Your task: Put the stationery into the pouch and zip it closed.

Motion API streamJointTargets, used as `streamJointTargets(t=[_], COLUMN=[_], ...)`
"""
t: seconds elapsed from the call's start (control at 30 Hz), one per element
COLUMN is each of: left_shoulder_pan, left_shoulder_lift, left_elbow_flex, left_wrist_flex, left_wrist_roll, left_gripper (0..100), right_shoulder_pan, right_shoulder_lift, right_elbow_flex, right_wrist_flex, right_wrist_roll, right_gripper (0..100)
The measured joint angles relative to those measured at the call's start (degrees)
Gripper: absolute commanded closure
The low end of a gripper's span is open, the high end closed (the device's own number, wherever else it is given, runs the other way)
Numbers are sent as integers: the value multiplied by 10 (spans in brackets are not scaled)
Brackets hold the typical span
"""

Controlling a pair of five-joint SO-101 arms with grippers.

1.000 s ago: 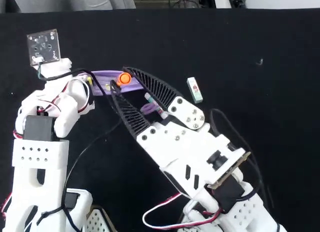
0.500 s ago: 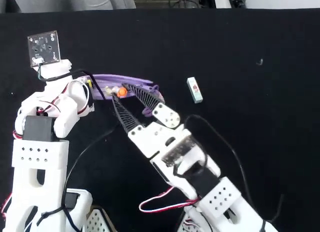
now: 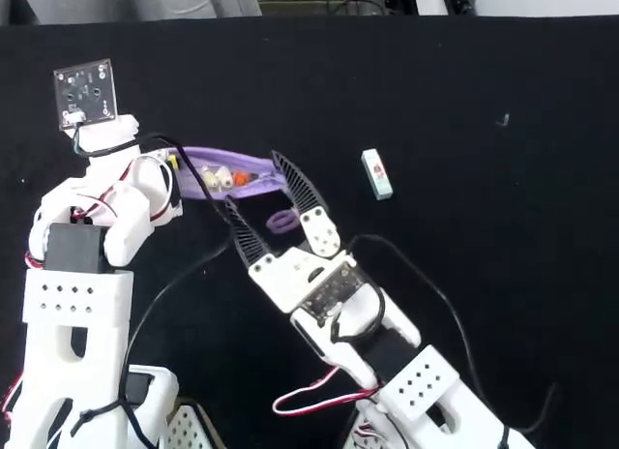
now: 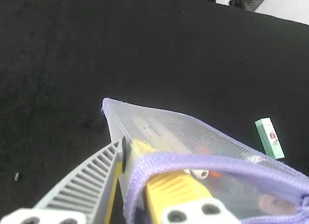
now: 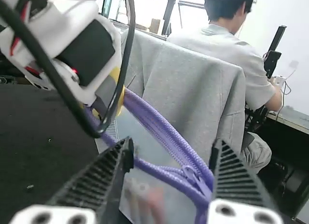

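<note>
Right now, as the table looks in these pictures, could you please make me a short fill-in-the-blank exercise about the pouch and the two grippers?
1. The left gripper is ____ on one end of the purple pouch.
2. The right gripper has its jaws ____, one on each side of the pouch's other end.
3. The small green-and-white box lies on the black table, not yet ____ the pouch.

Missing words: shut; open; inside.

Blocked toward table's [image 3: 484,81] left edge by pouch [image 3: 227,170] and right gripper [image 3: 253,183]; free toward right edge past small box [image 3: 377,173].
</note>
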Motion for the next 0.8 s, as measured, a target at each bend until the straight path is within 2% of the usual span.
streamJointTargets(t=[0.13, 0.2, 0.4, 0.57, 0.8], left_shoulder_pan=[-3, -18, -98, -171, -260], left_shoulder_lift=[0, 0, 0, 0, 1], left_elbow_flex=[0, 0, 0, 0, 0], left_wrist_flex=[0, 0, -28, -49, -67], left_wrist_roll=[0, 0, 0, 0, -2], left_gripper=[971, 971, 971, 971, 971], right_shoulder_pan=[7, 24, 74, 81, 84], right_shoulder_lift=[3, 3, 3, 3, 50], right_elbow_flex=[-35, -75, -247, -358, -367], right_wrist_flex=[10, 53, 320, 510, 547], right_wrist_roll=[0, 0, 1, 1, 1], right_gripper=[786, 789, 790, 790, 790])
